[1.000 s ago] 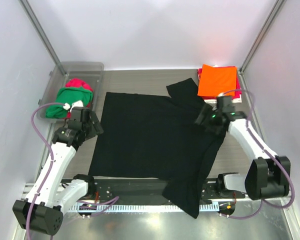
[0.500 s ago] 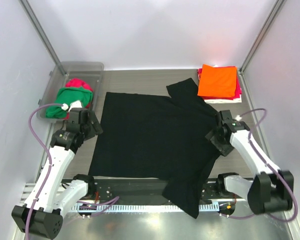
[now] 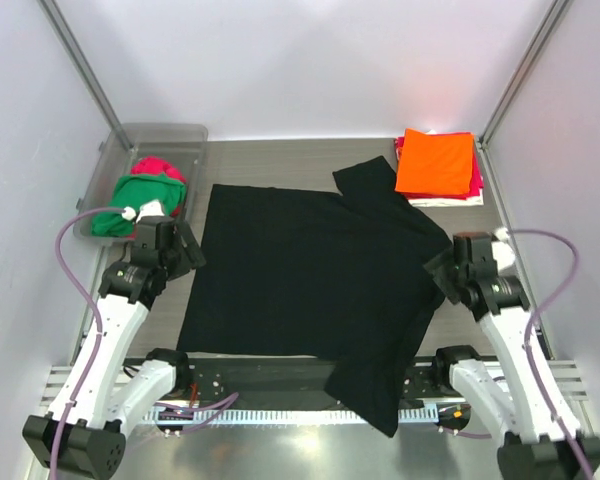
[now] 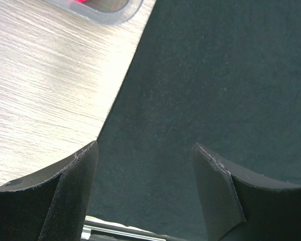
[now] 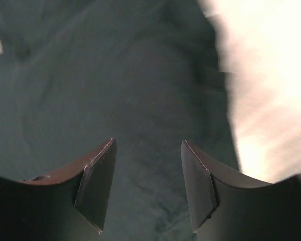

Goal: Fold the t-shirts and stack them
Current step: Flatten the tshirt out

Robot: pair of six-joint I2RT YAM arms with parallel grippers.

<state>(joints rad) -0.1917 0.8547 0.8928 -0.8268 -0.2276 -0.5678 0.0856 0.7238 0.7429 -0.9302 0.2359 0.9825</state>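
A bin [image 3: 162,136] at the far left corner holds a green shirt [image 3: 123,208]. The left gripper [image 3: 185,248], wide open and empty, hangs over the left edge of the black shirt [image 3: 310,270], which is spread mid-bench. The right gripper [image 3: 442,272], likewise open and empty, hovers at the black shirt's right edge. A folded orange shirt [image 3: 437,160] sits at the far right corner.

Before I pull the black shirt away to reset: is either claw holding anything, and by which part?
Nothing is held. The left claw and right claw both hang open over the black t-shirt, with no fabric pinched.
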